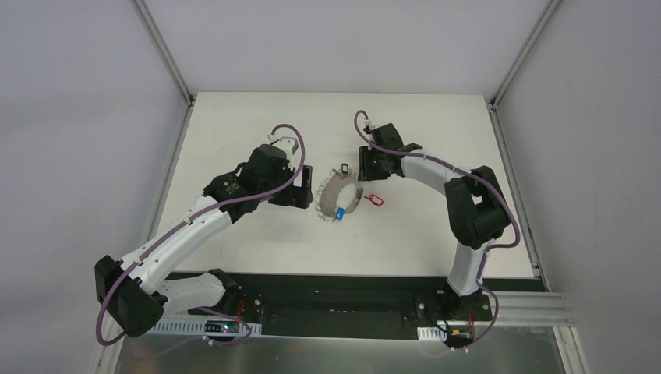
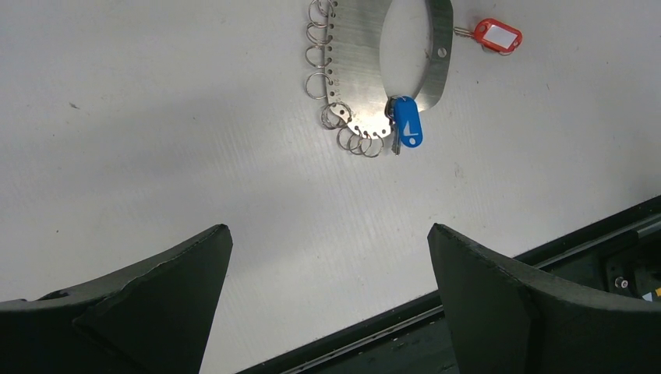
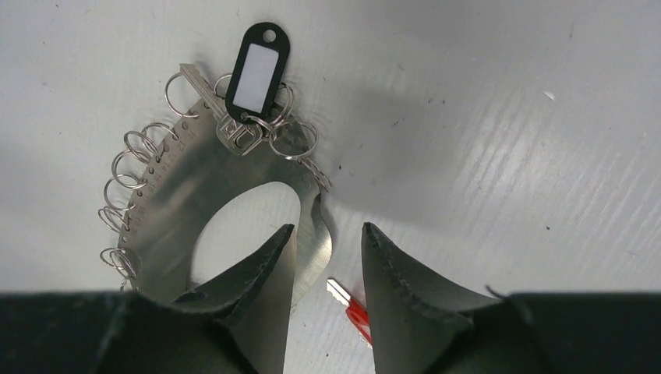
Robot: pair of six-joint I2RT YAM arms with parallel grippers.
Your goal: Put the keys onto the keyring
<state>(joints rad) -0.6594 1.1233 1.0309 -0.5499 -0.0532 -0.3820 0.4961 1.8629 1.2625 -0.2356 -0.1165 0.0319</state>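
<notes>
The keyring (image 1: pixel 334 195) is a flat silvery crescent plate fringed with small rings, lying mid-table. A bright blue key (image 1: pixel 341 212) hangs on its near end and a black-tagged key (image 3: pixel 257 66) on its far end. The red key (image 1: pixel 375 200) lies loose just right of the plate. My right gripper (image 3: pixel 326 228) straddles the keyring's (image 3: pixel 234 179) right-hand band. Its jaws are narrowed, and a gap shows beside the right finger. The red key (image 3: pixel 357 312) peeks out between the fingers. My left gripper (image 2: pixel 327 230) hovers wide open left of the keyring (image 2: pixel 366 70), holding nothing.
The white table (image 1: pixel 234 125) ends at a black rail (image 1: pixel 335 292) along the near edge, also seen low in the left wrist view as a dark strip (image 2: pixel 546 257). Grey walls enclose the table on three sides.
</notes>
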